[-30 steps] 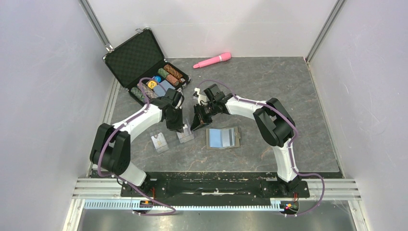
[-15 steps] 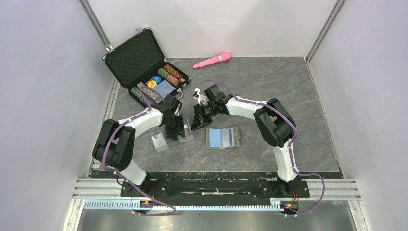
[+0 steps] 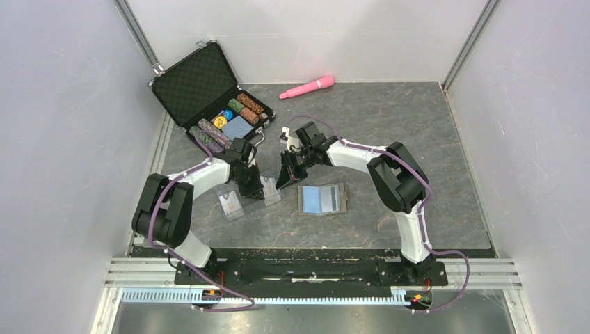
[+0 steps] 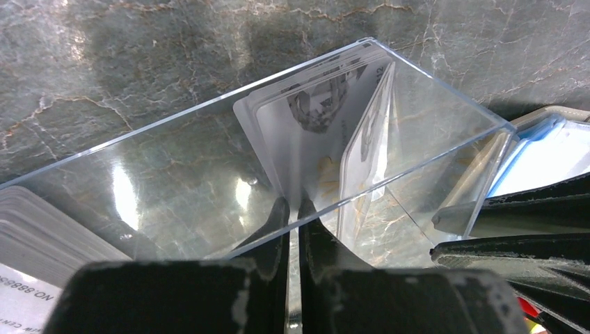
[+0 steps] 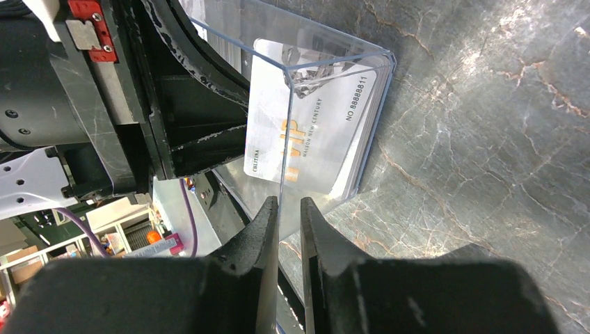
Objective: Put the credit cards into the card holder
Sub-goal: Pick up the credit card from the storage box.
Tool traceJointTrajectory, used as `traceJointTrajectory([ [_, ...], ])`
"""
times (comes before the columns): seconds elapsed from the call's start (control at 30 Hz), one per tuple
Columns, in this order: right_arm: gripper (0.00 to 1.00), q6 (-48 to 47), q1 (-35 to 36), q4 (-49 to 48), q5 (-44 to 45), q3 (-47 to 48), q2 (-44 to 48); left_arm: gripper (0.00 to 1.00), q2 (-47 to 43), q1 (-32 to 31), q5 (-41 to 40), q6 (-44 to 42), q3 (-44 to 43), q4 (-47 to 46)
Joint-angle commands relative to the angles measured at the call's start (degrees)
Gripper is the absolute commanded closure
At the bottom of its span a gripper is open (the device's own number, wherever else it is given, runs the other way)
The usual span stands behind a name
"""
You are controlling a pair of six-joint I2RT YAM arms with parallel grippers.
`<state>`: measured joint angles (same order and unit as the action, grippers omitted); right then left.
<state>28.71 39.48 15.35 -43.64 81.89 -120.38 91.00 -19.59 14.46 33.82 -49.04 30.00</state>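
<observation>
Pale credit cards with a gold VIP mark stand in a clear plastic box. My left gripper reaches down into this box, its jaws shut on the edge of one card; from above the left gripper sits at the box's left side. My right gripper is shut on the thin clear wall of the same box, and from above the right gripper is at the box's right. The card holder lies open, light-blue lining up, just right of the box.
A second clear box with cards stands to the left. An open black case with poker chips and a blue deck is at the back left. A pink cylinder lies at the back.
My left gripper has moved nearer and down into the clear box and closed on a card. The right arm has held still on the box wall.
</observation>
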Motion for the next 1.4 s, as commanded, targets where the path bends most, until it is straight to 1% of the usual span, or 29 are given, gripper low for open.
traceJointTrajectory([
  [0.0,0.87,-1.6,0.9,1.9,-0.7,-1.1,1.1,0.98,0.5,-0.8,1.9,1.7,0.5,-5.1],
  [0.13,0.87,-1.7,0.9,1.9,-0.8,-1.2,1.1,0.97,-1.3,-0.8,1.0,0.3,-1.4,-1.7],
  [0.17,0.87,-1.7,0.9,2.0,-0.8,-1.2,1.0,0.92,-1.7,-0.9,0.5,-0.1,-1.8,-0.6],
  [0.23,0.87,-1.8,0.9,2.0,-0.9,-1.1,0.9,0.74,-2.8,-0.9,-0.3,-1.3,-2.4,1.2],
  [0.27,0.87,-1.8,0.8,1.9,-0.9,-1.1,1.0,0.69,-3.5,-0.8,-0.5,-1.8,-2.6,2.0],
  [0.3,0.87,-1.8,0.9,1.9,-0.9,-1.1,1.0,0.66,-4.3,-0.8,-0.8,-2.2,-2.8,3.1],
  [0.33,0.87,-1.9,0.9,1.9,-0.9,-1.1,0.9,0.66,-5.1,-0.8,-1.1,-2.6,-2.9,4.0],
  [0.37,0.87,-1.8,0.8,1.9,-0.9,-1.1,0.8,0.66,-5.9,-0.8,-1.5,-3.0,-3.0,4.7],
  [0.4,0.87,-1.9,0.9,1.9,-1.0,-1.1,0.8,0.69,-6.9,-0.8,-2.0,-3.3,-3.1,5.6],
  [0.43,0.87,-1.8,0.9,1.9,-1.0,-1.1,0.7,0.75,-7.6,-0.8,-2.4,-3.4,-3.1,6.1],
  [0.47,0.87,-1.8,0.9,1.9,-1.0,-1.1,0.7,0.84,-8.3,-0.8,-2.9,-3.5,-3.1,6.5],
  [0.53,0.87,-1.9,0.9,2.0,-1.0,-1.2,0.7,0.95,-9.0,-0.8,-3.5,-3.5,-3.3,7.1],
  [0.6,0.87,-1.8,0.9,1.9,-1.1,-1.2,0.6,0.97,-9.1,-0.8,-3.8,-3.8,-3.5,7.4],
  [0.63,0.87,-1.9,0.8,1.9,-1.1,-1.2,0.5,0.94,-8.9,-0.8,-4.1,-3.5,-3.6,7.4],
  [0.67,0.87,-1.8,0.8,1.9,-1.1,-1.1,0.5,0.85,-8.7,-0.7,-4.4,-3.4,-3.6,7.4],
  [0.7,0.87,-1.8,0.9,1.9,-1.1,-1.1,0.5,0.71,-8.4,-0.8,-4.5,-3.0,-3.6,6.9],
  [0.73,0.87,-1.9,0.9,1.9,-1.2,-1.1,0.4,0.59,-8.0,-0.8,-4.4,-2.8,-3.7,6.6],
  [0.77,0.87,-1.8,0.9,1.9,-1.2,-1.1,0.3,0.50,-7.6,-0.8,-4.2,-2.6,-3.8,6.2],
  [0.8,0.87,-1.9,0.8,2.0,-1.3,-1.1,0.4,0.46,-7.1,-0.7,-4.1,-2.2,-3.8,5.8],
  [0.83,0.87,-1.8,0.9,2.0,-1.3,-1.1,0.4,0.45,-6.5,-0.8,-4.2,-1.9,-3.6,4.8],
  [0.9,0.87,-1.9,0.9,1.9,-1.3,-1.0,0.3,0.45,-4.8,-0.6,-4.3,-1.4,-3.3,3.1],
  [1.0,0.87,-1.9,0.9,2.0,-1.4,-1.0,0.2,0.50,-0.9,-0.5,-3.5,-0.9,-3.4,0.4],
  [1.07,0.87,-2.0,0.8,2.0,-1.4,-1.0,0.3,0.59,1.5,-0.5,-0.9,-0.5,-3.6,-2.2],
  [1.17,0.87,-2.1,0.9,2.0,-1.4,-0.9,0.3,0.67,4.1,-0.7,2.7,0.5,-3.9,-5.4],
  [1.23,0.87,-2.1,0.9,2.0,-1.4,-0.9,0.2,0.75,5.3,-1.0,3.7,0.5,-4.8,-5.9],
  [1.3,0.87,-2.1,0.9,2.0,-1.5,-0.8,0.1,0.78,5.5,-1.4,3.7,0.2,-5.6,-5.6],
  [1.37,0.87,-2.2,0.9,2.1,-1.6,-0.8,0.0,0.79,5.3,-1.6,3.2,-0.2,-5.9,-4.9],
])
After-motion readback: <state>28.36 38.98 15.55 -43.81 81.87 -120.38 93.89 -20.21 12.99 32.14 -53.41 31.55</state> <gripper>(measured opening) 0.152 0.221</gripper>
